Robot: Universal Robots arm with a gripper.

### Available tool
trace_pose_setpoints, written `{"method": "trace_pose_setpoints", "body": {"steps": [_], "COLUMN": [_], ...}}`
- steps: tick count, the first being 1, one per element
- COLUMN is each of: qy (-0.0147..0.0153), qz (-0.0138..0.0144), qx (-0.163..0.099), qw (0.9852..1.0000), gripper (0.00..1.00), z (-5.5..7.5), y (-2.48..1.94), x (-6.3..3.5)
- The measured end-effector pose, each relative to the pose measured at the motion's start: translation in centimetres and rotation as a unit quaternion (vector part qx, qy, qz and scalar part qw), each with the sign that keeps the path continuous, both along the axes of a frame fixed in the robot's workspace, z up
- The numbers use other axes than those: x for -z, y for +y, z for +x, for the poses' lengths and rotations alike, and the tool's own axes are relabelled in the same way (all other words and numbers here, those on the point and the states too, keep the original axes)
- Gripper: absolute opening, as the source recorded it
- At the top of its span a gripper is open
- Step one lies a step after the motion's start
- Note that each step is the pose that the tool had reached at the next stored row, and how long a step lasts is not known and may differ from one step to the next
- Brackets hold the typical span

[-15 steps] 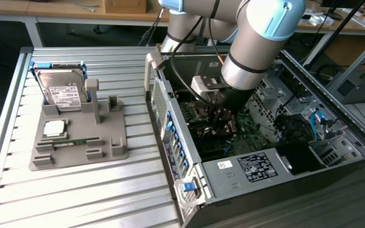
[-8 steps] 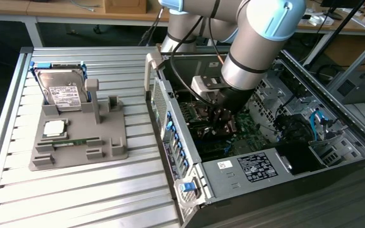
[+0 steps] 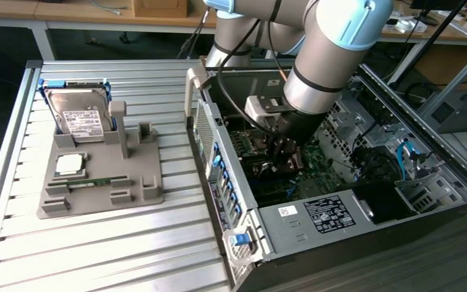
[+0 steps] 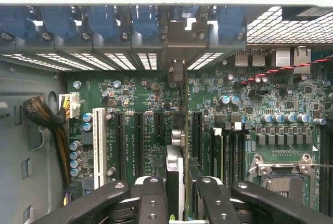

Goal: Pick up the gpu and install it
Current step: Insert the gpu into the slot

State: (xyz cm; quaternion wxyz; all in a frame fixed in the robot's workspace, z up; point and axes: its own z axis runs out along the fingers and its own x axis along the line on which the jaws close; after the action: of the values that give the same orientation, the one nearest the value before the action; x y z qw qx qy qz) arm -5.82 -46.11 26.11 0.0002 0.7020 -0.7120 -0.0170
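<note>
Evidently the end effector (image 4: 179, 199) clamps the gpu (image 4: 175, 164) on edge, upright over the motherboard (image 4: 130, 96) slots, so its connector can seat.

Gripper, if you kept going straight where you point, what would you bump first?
Probably the motherboard. The fingers hold the gpu edge-on, aimed at that green board, so the card's edge would likely touch first. How near it is, I can't tell.
</note>
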Motion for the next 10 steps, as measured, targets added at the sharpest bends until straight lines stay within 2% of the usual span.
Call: {"method": "trace_pose_setpoints", "body": {"steps": [8, 10], "qy": [0.0000, 0.0000], "qz": [-0.0002, -0.0011], "qx": [0.003, 0.003], "qw": [1.0000, 1.0000], "gripper": [0.27, 0.27], "z": [0.00, -0.01], "y": [-0.03, -0.02], "x": [0.04, 0.11]}}
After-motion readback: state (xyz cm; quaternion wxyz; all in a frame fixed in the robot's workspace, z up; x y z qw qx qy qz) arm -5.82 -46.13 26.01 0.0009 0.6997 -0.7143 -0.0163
